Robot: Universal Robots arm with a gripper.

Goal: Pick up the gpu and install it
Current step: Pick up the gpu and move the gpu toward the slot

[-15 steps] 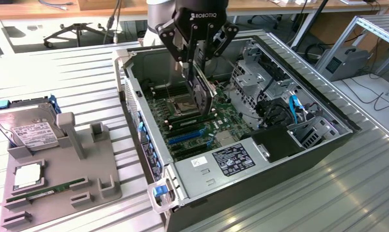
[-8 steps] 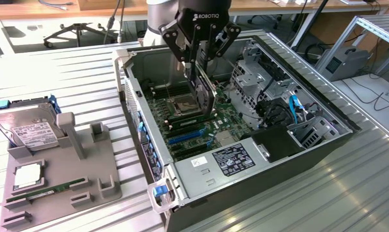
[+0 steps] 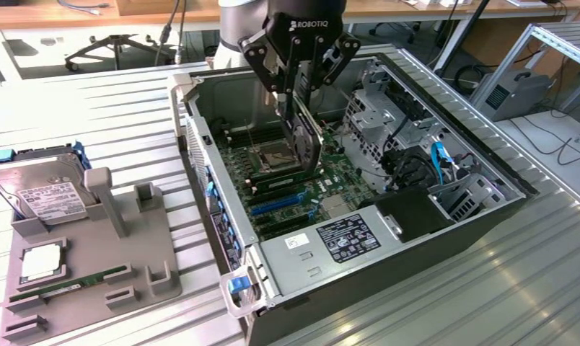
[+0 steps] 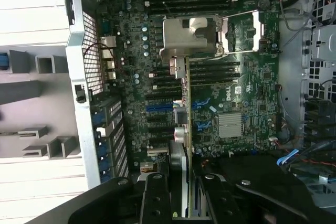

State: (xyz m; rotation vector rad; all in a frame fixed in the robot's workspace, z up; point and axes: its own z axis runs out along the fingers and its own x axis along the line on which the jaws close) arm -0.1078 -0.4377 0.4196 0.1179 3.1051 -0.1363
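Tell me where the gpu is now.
In the exterior view's upper middle, the gpu hangs edge-on in the claw above the motherboard inside the open computer case, near the processor socket.

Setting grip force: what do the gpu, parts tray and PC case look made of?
gpu: dark matte circuit board, probably; thin, flat edge.
parts tray: matte grey plastic, apparently; blocky, uniform slots.
PC case: bare sheet metal, likely steel; dull silver, perforated wall.
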